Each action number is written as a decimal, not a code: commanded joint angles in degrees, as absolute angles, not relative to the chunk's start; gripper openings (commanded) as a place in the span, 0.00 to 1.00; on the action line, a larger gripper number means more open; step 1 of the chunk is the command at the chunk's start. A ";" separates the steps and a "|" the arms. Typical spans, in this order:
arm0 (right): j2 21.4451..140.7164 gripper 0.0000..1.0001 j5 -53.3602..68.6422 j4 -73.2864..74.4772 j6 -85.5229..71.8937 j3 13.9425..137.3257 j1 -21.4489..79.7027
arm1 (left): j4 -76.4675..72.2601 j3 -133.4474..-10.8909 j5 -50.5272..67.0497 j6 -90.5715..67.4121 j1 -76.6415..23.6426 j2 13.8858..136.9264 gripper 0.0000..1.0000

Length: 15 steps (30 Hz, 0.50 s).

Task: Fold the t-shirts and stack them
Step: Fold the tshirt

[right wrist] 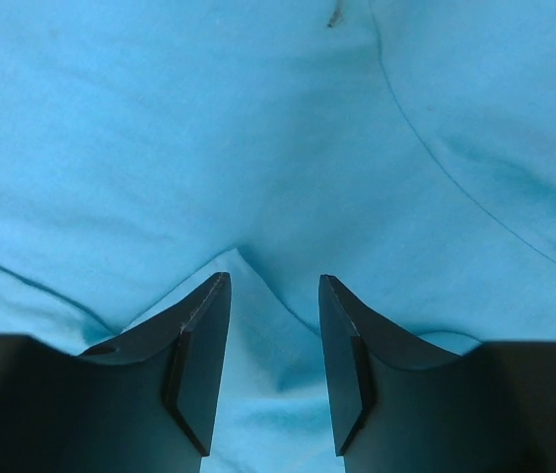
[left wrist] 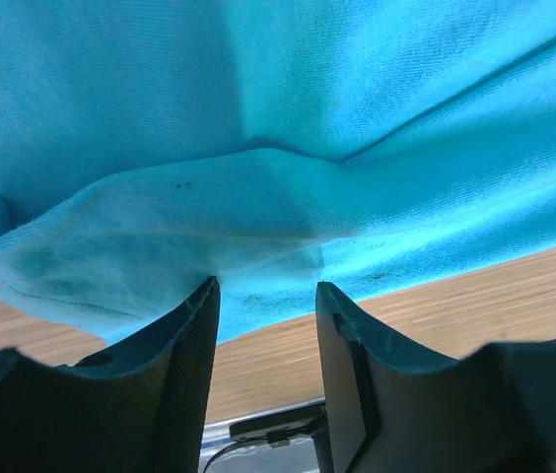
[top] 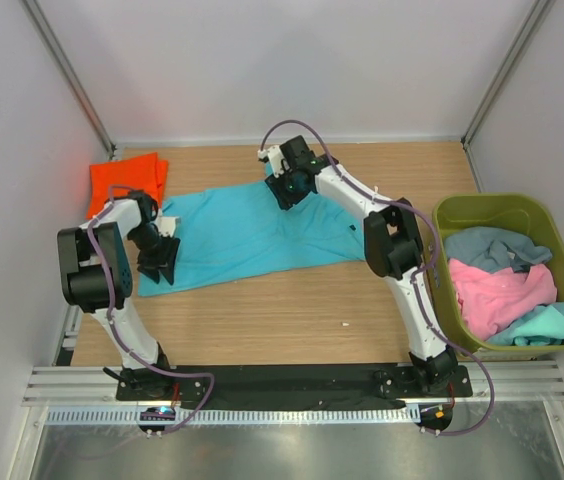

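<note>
The wooden table [top: 292, 320] carried five t-shirts, counted. One turquoise t-shirt [top: 252, 240] lay spread and creased across its middle. An olive-green bin [top: 482, 205] stood at the right edge and held three crumpled shirts: a pink t-shirt [top: 497, 290] in the middle, a grey-blue t-shirt [top: 492, 248] on its far side and a teal t-shirt [top: 552, 325] at the near right. One orange t-shirt [top: 127, 180] lay folded at the far left corner, apart from the turquoise one. My left claw [left wrist: 263, 286] was at the turquoise shirt's left hem, fingers parted, with wood showing between them. My right claw [right wrist: 273, 279] was over the same shirt, in from the far edge, fingers also parted, with a fold of cloth between them.
</note>
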State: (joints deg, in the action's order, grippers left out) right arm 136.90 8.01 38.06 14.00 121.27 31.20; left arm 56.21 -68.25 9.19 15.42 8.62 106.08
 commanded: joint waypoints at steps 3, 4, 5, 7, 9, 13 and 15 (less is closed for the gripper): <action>135.00 0.47 4.66 35.24 11.34 121.64 27.52 | 55.72 -71.10 11.07 15.12 8.88 105.12 0.46; 135.26 0.47 4.57 35.16 10.82 121.55 26.73 | 55.81 -71.28 11.42 15.12 8.96 105.38 0.46; 135.35 0.47 4.83 35.16 10.03 121.47 25.33 | 56.07 -71.45 11.69 14.94 8.88 105.47 0.46; 135.79 0.47 4.92 34.81 9.06 120.76 23.65 | 56.42 -71.89 12.22 14.85 8.88 105.47 0.46; 136.23 0.47 5.54 34.98 8.79 120.15 21.63 | 56.60 -72.07 11.96 14.94 9.05 105.29 0.47; 137.11 0.47 6.15 34.89 8.26 119.53 18.90 | 56.43 -72.51 10.90 14.94 8.96 105.99 0.47; 137.72 0.47 6.24 35.07 8.26 119.18 17.59 | 56.42 -72.86 10.81 14.77 8.88 107.04 0.47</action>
